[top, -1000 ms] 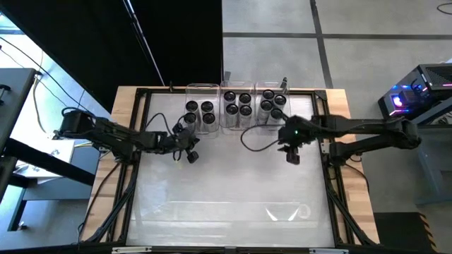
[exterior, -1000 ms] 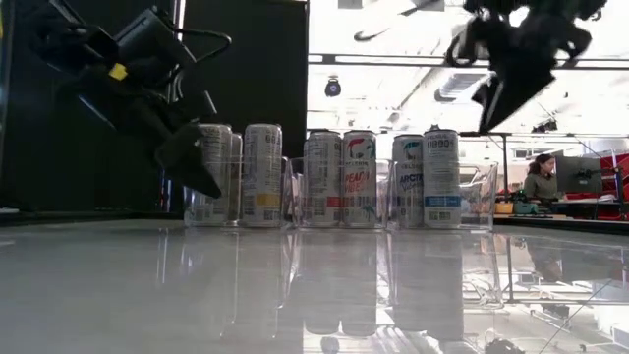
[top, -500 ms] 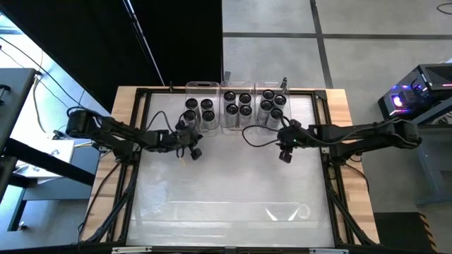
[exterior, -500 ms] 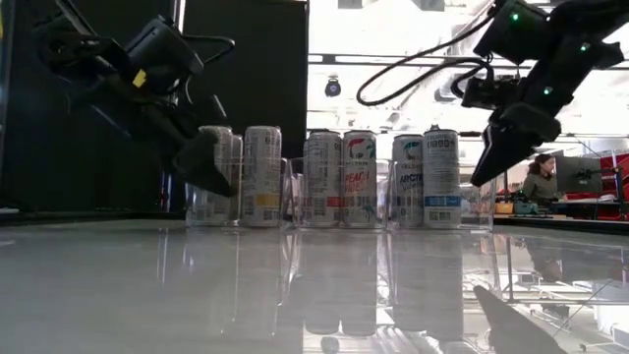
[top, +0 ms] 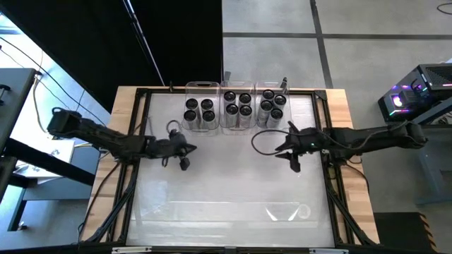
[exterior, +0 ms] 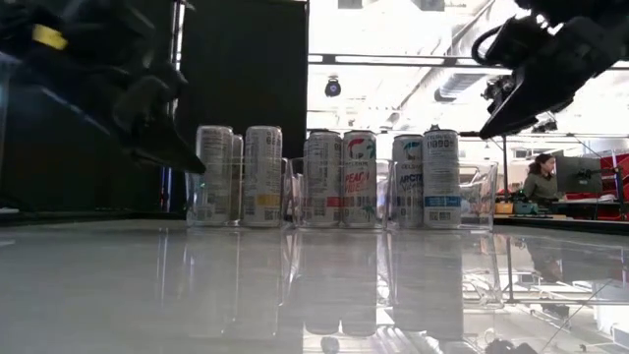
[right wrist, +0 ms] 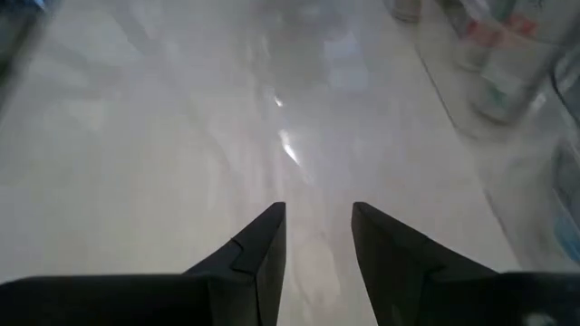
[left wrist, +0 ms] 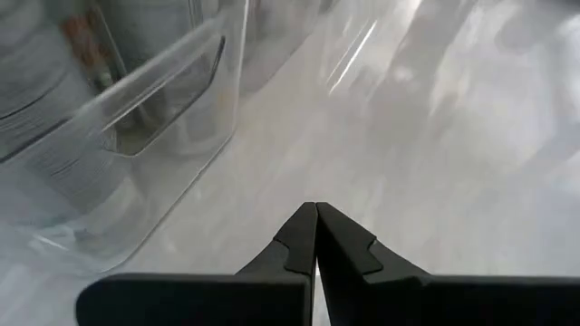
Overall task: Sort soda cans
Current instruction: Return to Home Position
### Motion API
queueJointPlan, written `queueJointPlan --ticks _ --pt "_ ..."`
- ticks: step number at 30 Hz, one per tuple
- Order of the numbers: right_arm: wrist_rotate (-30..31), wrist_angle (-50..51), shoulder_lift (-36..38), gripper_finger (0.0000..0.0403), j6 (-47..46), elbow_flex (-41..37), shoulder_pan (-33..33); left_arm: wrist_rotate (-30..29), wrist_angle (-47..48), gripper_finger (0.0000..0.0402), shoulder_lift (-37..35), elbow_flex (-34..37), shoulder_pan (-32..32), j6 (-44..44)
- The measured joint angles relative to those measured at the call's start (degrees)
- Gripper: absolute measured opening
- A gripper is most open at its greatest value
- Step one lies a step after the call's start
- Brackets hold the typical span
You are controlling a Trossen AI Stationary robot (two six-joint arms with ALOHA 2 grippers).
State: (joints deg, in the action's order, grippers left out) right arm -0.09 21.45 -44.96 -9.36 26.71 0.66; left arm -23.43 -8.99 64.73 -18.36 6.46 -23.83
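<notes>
Several soda cans (top: 238, 104) stand upright in three clear trays (top: 201, 87) side by side at the table's far edge. The low view shows the soda cans (exterior: 344, 179) as a row. My left gripper (top: 185, 164) hangs shut and holding nothing over the bare table, nearer than the left tray. Its wrist view shows the left gripper (left wrist: 315, 213) with that tray's wall (left wrist: 136, 136) beside it. My right gripper (top: 294, 166) hangs open and holding nothing over the table, nearer than the right tray. Its wrist view shows the right gripper (right wrist: 317, 222) above bare tabletop.
Only reflections show near the table's front edge. The glossy white tabletop (top: 233, 176) between the grippers is bare. Cables loop from both wrists. A person (exterior: 539, 177) sits at a desk in the room beyond the table.
My left gripper has drawn back from the left tray toward the table's near left, still shut. My right gripper has shifted a little toward the near edge and tipped, its fingers still apart. The cans have not moved.
</notes>
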Motion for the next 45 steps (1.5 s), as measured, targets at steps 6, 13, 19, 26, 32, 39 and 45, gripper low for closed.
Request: queueJointPlan --ticks 6,13,19,26,32,39,45 --pt "-1.83 -11.55 8.3 0.0124 -2.07 -7.23 4.09 -0.51 -21.66 0.0 -11.22 12.56 2.18 1.48" --pt "-2.12 -13.93 24.27 0.0101 1.64 -9.95 3.54 6.3 -28.72 0.0 -24.35 16.71 -2.21 8.74" --pt "-4.92 -16.37 39.17 0.0044 5.13 -13.27 0.3 12.75 -26.51 0.0 -26.77 16.71 -10.75 12.11" --pt "-6.43 -18.52 44.48 0.0002 4.24 -18.23 -1.67 24.88 -25.23 0.0 -26.64 16.7 -23.56 12.72" --pt "-6.55 -27.62 44.36 0.0002 3.87 -23.23 -3.82 35.16 -24.88 0.0 -26.01 16.67 -34.0 14.92" --pt "-9.76 -31.6 44.14 0.0 -0.16 -26.15 -6.7 40.08 -22.19 0.0 -27.72 16.69 -37.57 11.22" --pt "-9.99 -32.05 44.21 0.0 -0.73 -26.15 -6.83 30.98 -19.77 0.0 -32.41 16.68 -26.7 9.71"
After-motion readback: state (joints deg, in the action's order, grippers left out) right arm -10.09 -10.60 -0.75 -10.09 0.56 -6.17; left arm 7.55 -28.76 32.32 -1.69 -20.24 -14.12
